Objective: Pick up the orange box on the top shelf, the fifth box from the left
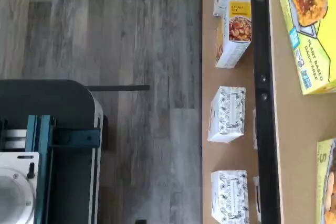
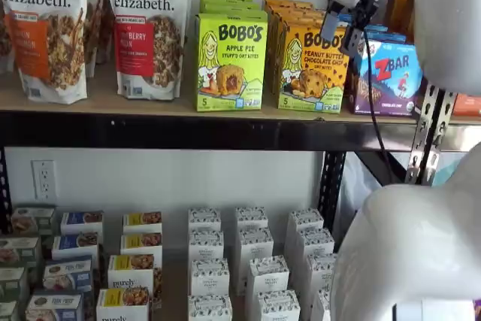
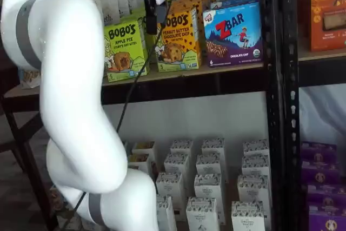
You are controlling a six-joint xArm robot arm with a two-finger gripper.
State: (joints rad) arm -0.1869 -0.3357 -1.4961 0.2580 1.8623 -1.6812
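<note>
The gripper (image 2: pixel 352 19) hangs from above in both shelf views, white body over black fingers, with a dark cable trailing down beside it; the fingers show side-on, so I cannot tell whether they stand apart or together, and nothing is between them. It sits in front of the upper part of the orange box (image 2: pixel 314 67), toward its right top corner, apart from the carton as far as can be judged. The coming move therefore runs inward toward the shelf and slightly down. The box stands upright on the top shelf (image 2: pixel 150 103), long axis vertical, between the lime-green Apple Pie box (image 2: pixel 231 62) and the blue Zbar box (image 2: pixel 391 74), with like cartons behind it. It is printed matte cardboard, flat-faced and square-edged; the board is tan wood on a black rail
</note>
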